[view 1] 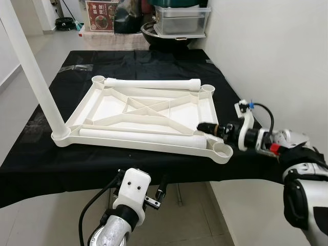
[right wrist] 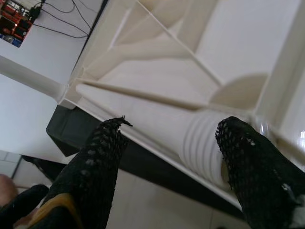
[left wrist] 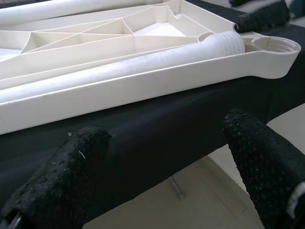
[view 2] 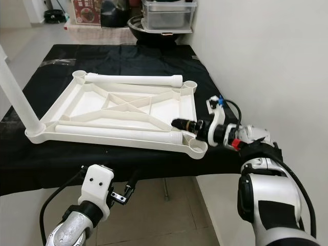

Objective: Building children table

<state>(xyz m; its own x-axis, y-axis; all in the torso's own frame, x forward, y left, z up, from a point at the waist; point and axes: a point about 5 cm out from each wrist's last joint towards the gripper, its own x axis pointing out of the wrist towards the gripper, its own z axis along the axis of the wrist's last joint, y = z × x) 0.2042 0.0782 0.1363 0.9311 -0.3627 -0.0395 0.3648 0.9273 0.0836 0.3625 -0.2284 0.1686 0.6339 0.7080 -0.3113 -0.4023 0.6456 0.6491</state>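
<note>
Here the white plastic tabletop (view 1: 148, 110) lies upside down on the black-covered table (view 1: 41, 159), ribbed underside up, so that its corner sockets face upward to take the legs. One leg (view 1: 36, 77) already stands in the socket far from both grippers, which suggests the build is partly done. Two more legs lie loose on the upturned top: the far leg (view 1: 151, 83) along the edge away from the robot, and the near leg (view 1: 138, 134) along the edge closest to it. The right gripper (view 1: 209, 128) reaches in low from the side, its jaws spread to either side of the near leg's threaded end (right wrist: 202, 143), not yet closed on it; the empty corner socket (view 1: 223, 149) sits just beside the jaws, toward the robot. That placement looks meant for lifting the leg by its threaded end and standing it in that socket, though whether either finger touches the plastic is hard to judge from the wrist view. The left gripper (left wrist: 167, 176) hangs just off the table edge, jaws spread and empty, with the tabletop's near rim ahead of them.
</note>
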